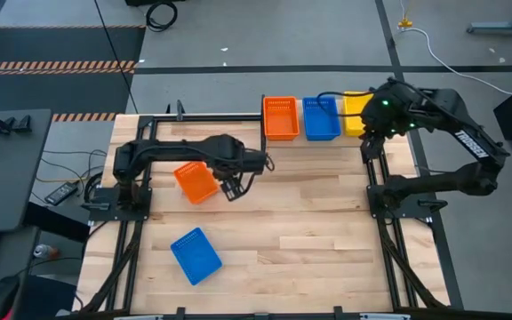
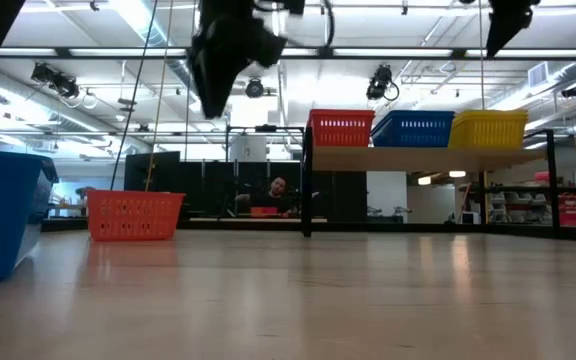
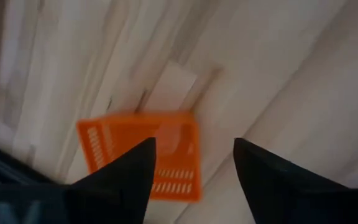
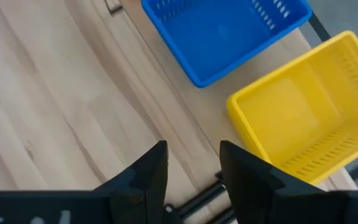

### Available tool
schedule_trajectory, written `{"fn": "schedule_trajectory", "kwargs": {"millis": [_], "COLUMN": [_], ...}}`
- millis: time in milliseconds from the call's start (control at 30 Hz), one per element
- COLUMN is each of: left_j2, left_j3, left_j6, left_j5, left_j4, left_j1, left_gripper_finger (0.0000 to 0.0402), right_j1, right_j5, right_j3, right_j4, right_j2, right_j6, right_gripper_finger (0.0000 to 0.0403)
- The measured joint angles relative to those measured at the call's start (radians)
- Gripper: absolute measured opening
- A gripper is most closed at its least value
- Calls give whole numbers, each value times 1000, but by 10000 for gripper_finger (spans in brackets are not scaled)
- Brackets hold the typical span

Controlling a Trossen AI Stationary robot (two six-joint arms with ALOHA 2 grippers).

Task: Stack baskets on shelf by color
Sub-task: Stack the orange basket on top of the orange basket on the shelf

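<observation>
Three baskets stand side by side on the shelf (image 2: 408, 158) at the table's far edge: orange (image 1: 280, 117), blue (image 1: 321, 118) and yellow (image 1: 356, 114). A second orange basket (image 1: 196, 181) sits upright on the tabletop at the left, and a second blue basket (image 1: 196, 255) lies nearer the near edge. My left gripper (image 1: 232, 188) hovers open just right of the loose orange basket (image 3: 142, 155), above the table. My right gripper (image 4: 194, 168) is open and raised off the near right corner of the shelf, beside the yellow basket (image 4: 303, 118).
The table's middle and right side are bare wood (image 1: 327, 213). Black frame rails (image 1: 389, 231) run along the left and right edges. Beyond the far edge, a person (image 2: 280, 192) sits in the room. Cables and devices lie off the table's left.
</observation>
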Motion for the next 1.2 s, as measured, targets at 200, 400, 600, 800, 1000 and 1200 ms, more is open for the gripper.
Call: {"fn": "schedule_trajectory", "kwargs": {"millis": [200, 400, 600, 800, 1000, 1200], "left_j2": [-10, -90, -224, -295, -279, -290], "left_j3": [-169, -326, -537, -732, -880, -829], "left_j6": [-6, -64, -138, -187, -232, -180], "left_j5": [56, 120, 127, 167, 233, 168], "left_j4": [66, 220, 347, 505, 603, 539], "left_j1": [-4, -18, -14, -13, -14, -14], "left_gripper_finger": [259, 280, 284, 284, 256, 103], "right_j1": [17, 18, 18, 18, 18, 17], "right_j5": [-15, -15, -15, -15, -15, -14], "right_j3": [29, 29, 29, 29, 28, 28], "right_j4": [12, 11, 10, 11, 10, 11], "right_j2": [-40, -71, -77, -64, -50, -49], "right_j6": [27, 34, 34, 34, 59, 69], "right_gripper_finger": [156, 156, 156, 156, 156, 156]}}
